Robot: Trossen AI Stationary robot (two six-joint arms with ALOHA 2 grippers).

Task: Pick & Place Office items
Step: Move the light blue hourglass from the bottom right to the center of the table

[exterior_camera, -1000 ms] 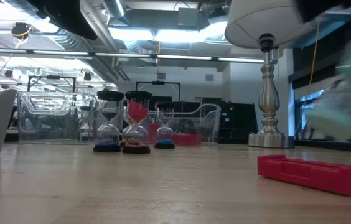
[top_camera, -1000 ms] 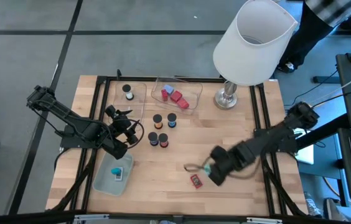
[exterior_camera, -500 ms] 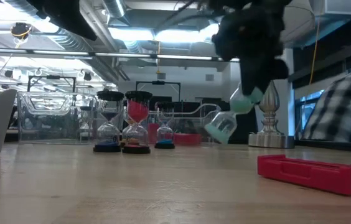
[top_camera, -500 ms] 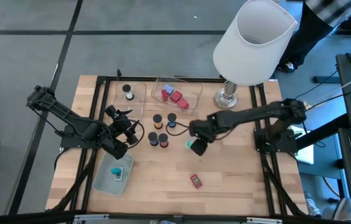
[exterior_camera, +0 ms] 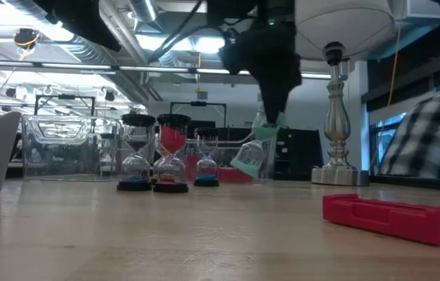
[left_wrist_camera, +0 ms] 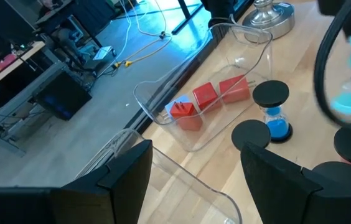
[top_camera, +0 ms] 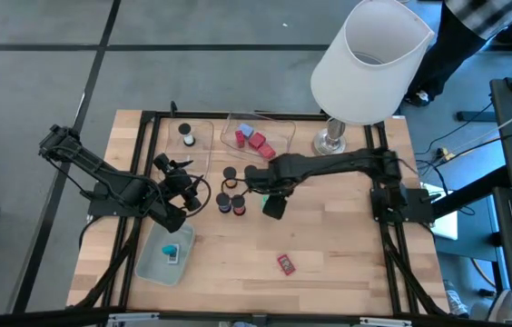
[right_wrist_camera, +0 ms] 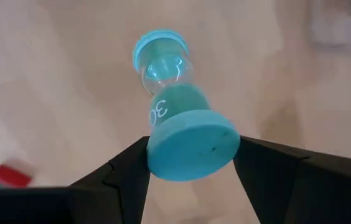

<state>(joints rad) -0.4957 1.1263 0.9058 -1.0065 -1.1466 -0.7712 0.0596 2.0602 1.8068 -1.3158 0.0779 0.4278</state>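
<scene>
The right claw [right_wrist_camera: 191,171] pinches a teal sand timer [right_wrist_camera: 178,112] by one end cap, the timer's long axis running straight out from the fingers and, in the low view, hanging tilted above the wood. Seen from above, this claw [top_camera: 272,205] hovers mid-surface, just beside a cluster of standing sand timers [top_camera: 231,193] with black caps; that group lies toward the left arm's side of it, so the carried timer [exterior_camera: 249,158] would, in all likelihood, be set down upright among them or carried on past. The right arm is plainly the nearer one to that spot. The left claw [top_camera: 182,186] waits with fingers spread at the far side of the cluster, beside a clear tray [left_wrist_camera: 225,65] holding a white sand timer. A pale green tray [top_camera: 163,255] sits near the front left, with a small teal piece inside. A red clip [top_camera: 286,263] lies alone toward the front of the wooden surface [top_camera: 347,245]. A white lamp [top_camera: 369,59] stands at the back right. Beyond, the low view shows a workshop ceiling with ducts and a person's plaid sleeve [exterior_camera: 427,140].
</scene>
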